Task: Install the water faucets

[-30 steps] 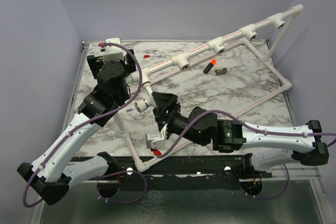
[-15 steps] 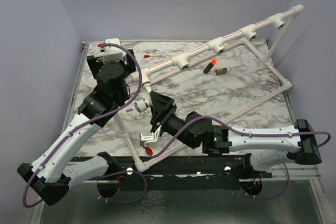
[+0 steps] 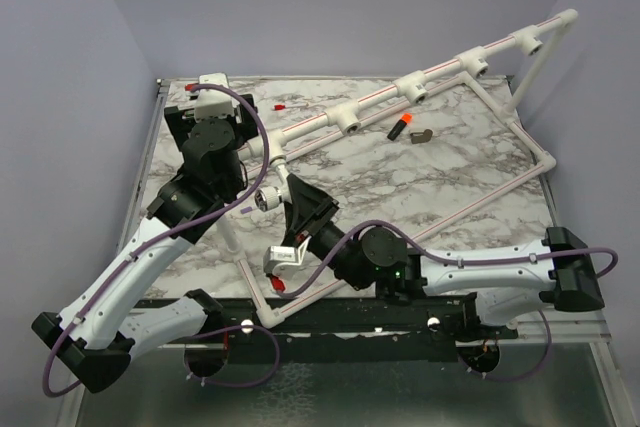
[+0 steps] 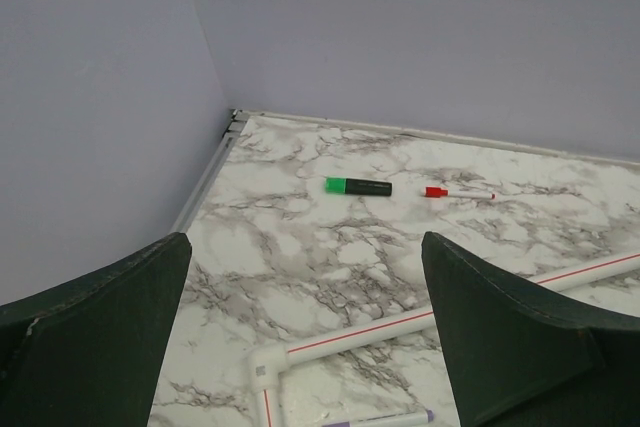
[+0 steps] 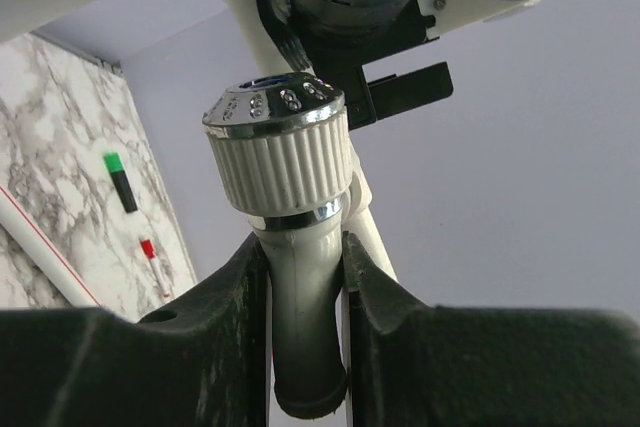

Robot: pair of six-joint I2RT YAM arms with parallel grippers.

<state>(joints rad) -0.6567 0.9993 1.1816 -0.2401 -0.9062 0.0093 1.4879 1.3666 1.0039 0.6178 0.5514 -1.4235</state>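
Note:
A water faucet [image 5: 290,217] with a ribbed white knob, a chrome rim and a grey-silver body fills the right wrist view. My right gripper [image 5: 305,252] is shut on its body just below the knob. From above, the faucet [image 3: 266,197] shows beside the left part of the white pipe frame [image 3: 320,125], with the right gripper [image 3: 284,204] against it. My left gripper [image 4: 305,247] stands wide open with nothing between its fingers, above the marble table's back left corner; in the top view it [image 3: 205,107] sits under its wrist camera.
The raised pipe carries several white tee sockets [image 3: 412,88]. A black stick with an orange tip [image 3: 401,126] and a small dark piece [image 3: 422,136] lie near it. A green highlighter [image 4: 358,186], red marker [image 4: 458,192] and purple marker [image 4: 385,418] lie at the left.
My right arm has slid left and forward to the faucet, and its jaws have closed around the faucet's body. The left arm has stayed put.

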